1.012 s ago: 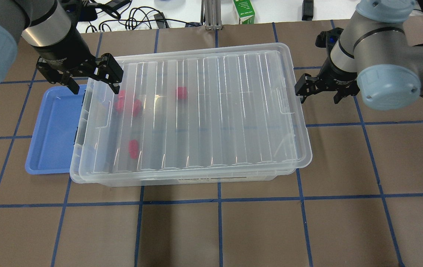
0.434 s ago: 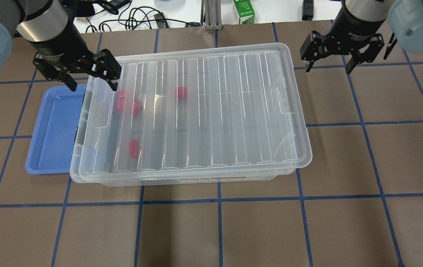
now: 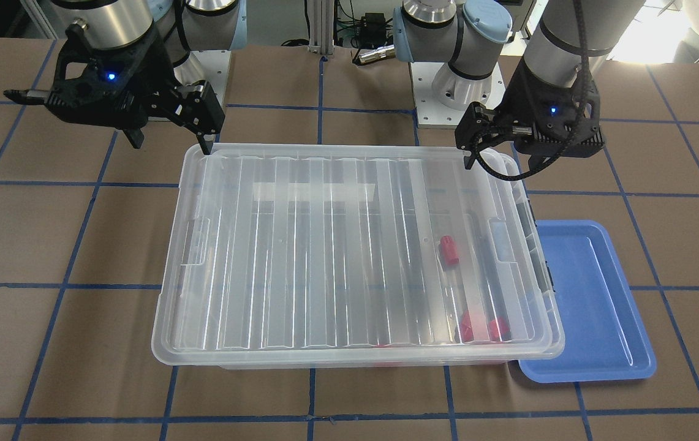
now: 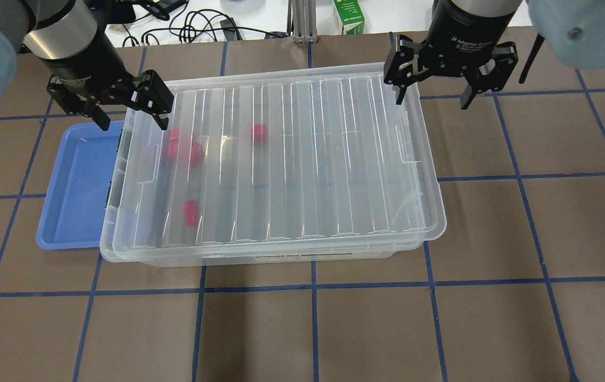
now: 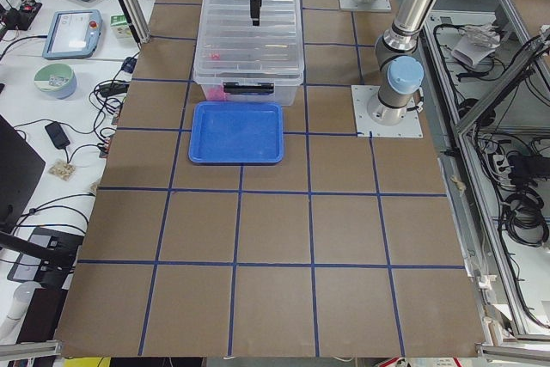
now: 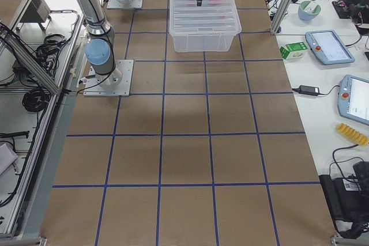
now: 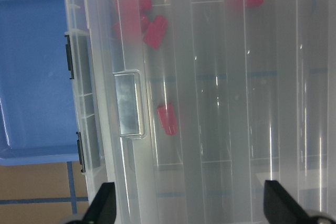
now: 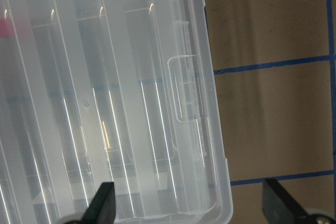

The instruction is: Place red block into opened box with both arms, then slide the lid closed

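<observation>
The clear box [image 4: 108, 233] stands mid-table with the ribbed lid [image 4: 302, 159] lying over it; the box's left rim shows just past the lid's left edge. Under the lid lie red blocks: one alone [image 4: 191, 212] [image 3: 449, 251] [image 7: 168, 119], another alone [image 4: 260, 132], and a bunch [image 4: 183, 151]. My left gripper [image 4: 132, 124] [image 3: 499, 164] hangs open over the lid's far left corner, holding nothing. My right gripper [image 4: 430, 102] [image 3: 171, 147] hangs open at the far right corner, one finger over the lid and one past it. The right wrist view shows the lid's end handle [image 8: 186, 90].
A shallow blue tray [image 4: 77, 185] with nothing in it sits against the box's left end. Past the table's far edge are a green carton [image 4: 349, 16] and black cables [image 4: 196, 24]. Brown table surface with blue tape lines lies all around the box.
My right gripper left its spot beside the lid's right end, swung toward the far edge and turned, and now hangs at the far right corner. The left gripper shifted only slightly. The lid has not moved.
</observation>
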Available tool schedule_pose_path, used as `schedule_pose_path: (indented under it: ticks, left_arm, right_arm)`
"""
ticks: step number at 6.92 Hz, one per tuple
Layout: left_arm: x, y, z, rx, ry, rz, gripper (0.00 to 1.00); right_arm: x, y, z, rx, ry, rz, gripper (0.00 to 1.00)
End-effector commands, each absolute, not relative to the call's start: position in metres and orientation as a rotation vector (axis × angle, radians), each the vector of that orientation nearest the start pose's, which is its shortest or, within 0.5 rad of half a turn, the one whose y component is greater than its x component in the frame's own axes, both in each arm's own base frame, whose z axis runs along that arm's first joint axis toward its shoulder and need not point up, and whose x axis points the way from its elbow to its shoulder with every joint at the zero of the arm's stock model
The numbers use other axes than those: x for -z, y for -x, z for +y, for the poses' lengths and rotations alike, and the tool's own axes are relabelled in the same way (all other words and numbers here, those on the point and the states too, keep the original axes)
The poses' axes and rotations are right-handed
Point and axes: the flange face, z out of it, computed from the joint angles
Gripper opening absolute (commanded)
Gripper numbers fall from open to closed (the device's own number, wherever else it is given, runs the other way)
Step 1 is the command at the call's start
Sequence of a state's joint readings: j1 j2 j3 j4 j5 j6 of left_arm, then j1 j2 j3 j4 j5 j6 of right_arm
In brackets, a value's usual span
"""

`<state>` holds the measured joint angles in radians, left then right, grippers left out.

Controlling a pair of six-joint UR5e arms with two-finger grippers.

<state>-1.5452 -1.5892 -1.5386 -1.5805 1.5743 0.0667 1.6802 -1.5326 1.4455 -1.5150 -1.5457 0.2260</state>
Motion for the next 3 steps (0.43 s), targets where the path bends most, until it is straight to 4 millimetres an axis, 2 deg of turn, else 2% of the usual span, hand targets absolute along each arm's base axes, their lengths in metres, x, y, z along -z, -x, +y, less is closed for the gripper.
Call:
schedule_pose_path:
  ticks: [1,3]
  left_arm:
    - [-0.4922,0.1205,-0.5043,0.002,-0.067,3.136,1.0]
    - [-0.4937,0.1201,-0.5032,0.007,-0.065,3.132,1.0]
  right_arm:
    - [-0.5268,-0.1914,-0.4855,0.058,-0.141,3.144,1.0]
    - [-0.5271,-0.1897,-0.4866,0.061,-0.133,3.14,1.0]
